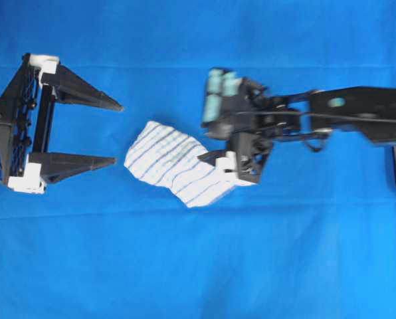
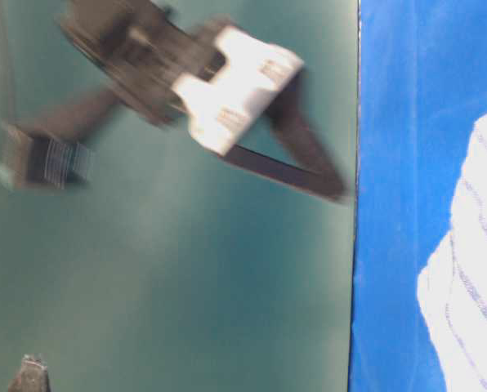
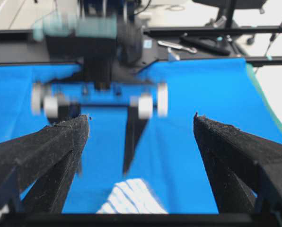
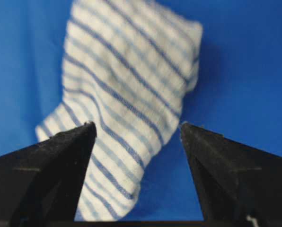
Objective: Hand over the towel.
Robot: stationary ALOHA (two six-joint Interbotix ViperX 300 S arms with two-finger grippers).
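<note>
**Towel on the cloth, both grippers spread**

The right gripper (image 4: 137,130) hangs just above the striped towel (image 1: 178,163), its fingers spread wide and holding nothing. The towel lies crumpled on the blue cloth (image 1: 198,266), between the two arms. Farther off, the left gripper (image 1: 118,133) faces it, fingers parted and empty.

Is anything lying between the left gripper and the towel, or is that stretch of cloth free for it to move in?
Nothing visible stands between them. The towel lies flat on the blue cloth, just beyond the tips of the open left gripper. The open right gripper is over the towel's far end, on the side away from the left gripper.
</note>
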